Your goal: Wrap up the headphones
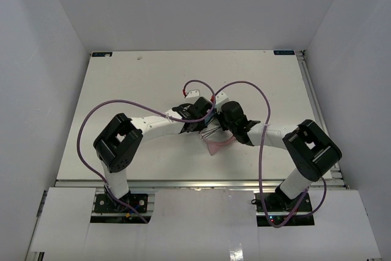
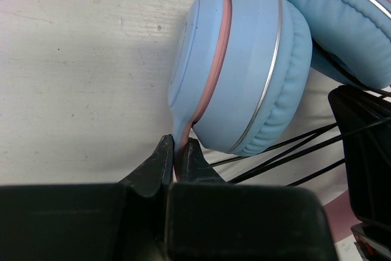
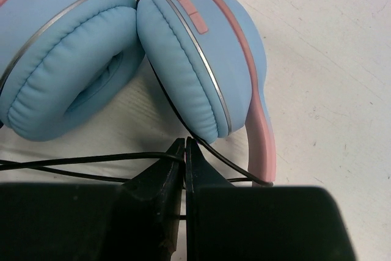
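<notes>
Where the two arms meet over the middle of the tabletop, the headphones lie between the two grippers. They are a little right of the centre and nearer to the near edge than to the far one.

At the left side, the left arm reaches from its base toward the middle. Thick purple cables loop above the arms.

The left gripper is clenched. Its two black fingertips press on the thin blue and pink stem of the headband, just under one light blue ear cup. This cup stands on its edge on the white tabletop. Its soft cushion is turned toward the second ear cup, which is just beside it.

In the right wrist view the two cups touch each other at their cushions. The right one shows small pink buttons on its rim and a pink stem going down at its right side. The thin black cord is stretched in a few strands across the headband near the cups. One strand comes out at the top of the right cup and follows its edge downward.

The right gripper is also closed, its tips just near this cup. One strand of the cord runs from the left into the closed tips, so it seems pinched there.

At the right side, the right arm bends back to its base at the near edge.
</notes>
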Motion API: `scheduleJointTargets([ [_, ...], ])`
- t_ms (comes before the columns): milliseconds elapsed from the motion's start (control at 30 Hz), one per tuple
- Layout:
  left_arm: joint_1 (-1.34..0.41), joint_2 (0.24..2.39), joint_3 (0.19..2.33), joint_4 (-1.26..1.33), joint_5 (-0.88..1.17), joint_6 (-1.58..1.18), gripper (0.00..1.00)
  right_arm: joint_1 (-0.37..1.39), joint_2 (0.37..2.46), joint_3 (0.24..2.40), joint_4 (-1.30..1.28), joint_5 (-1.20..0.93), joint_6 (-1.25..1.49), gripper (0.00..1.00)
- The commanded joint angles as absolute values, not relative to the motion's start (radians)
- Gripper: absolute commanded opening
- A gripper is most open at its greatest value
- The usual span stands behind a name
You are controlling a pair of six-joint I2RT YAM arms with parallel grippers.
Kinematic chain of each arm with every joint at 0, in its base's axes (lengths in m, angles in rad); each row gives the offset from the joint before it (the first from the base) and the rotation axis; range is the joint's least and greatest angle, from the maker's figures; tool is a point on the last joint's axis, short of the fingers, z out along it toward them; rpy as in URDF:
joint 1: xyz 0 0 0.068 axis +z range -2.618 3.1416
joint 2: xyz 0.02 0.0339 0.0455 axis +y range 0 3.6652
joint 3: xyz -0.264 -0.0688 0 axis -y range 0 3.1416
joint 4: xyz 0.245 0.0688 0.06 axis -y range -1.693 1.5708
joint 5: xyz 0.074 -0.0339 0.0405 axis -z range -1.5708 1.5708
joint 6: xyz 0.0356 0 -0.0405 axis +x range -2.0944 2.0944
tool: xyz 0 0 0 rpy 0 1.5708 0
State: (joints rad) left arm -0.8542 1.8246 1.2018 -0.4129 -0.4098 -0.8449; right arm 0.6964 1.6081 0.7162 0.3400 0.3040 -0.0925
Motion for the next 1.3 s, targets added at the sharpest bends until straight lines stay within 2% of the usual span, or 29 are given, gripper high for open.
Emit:
scheduleJointTargets([
  [0,-0.833,1.759,1.211,-0.463,-0.445,-0.771,0.0,0.686,1.523,0.735,0.324,0.344,-0.095,0.08],
  [233,-0.808,1.74,1.216,-0.537,-0.539,-0.716,0.0,0.688,1.442,0.749,0.269,0.258,-0.114,0.08],
  [500,-0.799,1.726,1.2,-0.538,-0.571,-0.64,0.0,0.693,1.384,0.725,0.243,0.3,-0.16,0.08],
  [800,-0.786,1.704,1.155,-0.539,-0.556,-0.603,0.0,0.693,1.412,0.724,0.267,0.32,-0.212,0.12],
  [1267,-0.773,1.651,1.135,-0.538,-0.537,-0.559,0.0,0.693,1.481,0.719,0.287,0.437,-0.218,0.11],
])
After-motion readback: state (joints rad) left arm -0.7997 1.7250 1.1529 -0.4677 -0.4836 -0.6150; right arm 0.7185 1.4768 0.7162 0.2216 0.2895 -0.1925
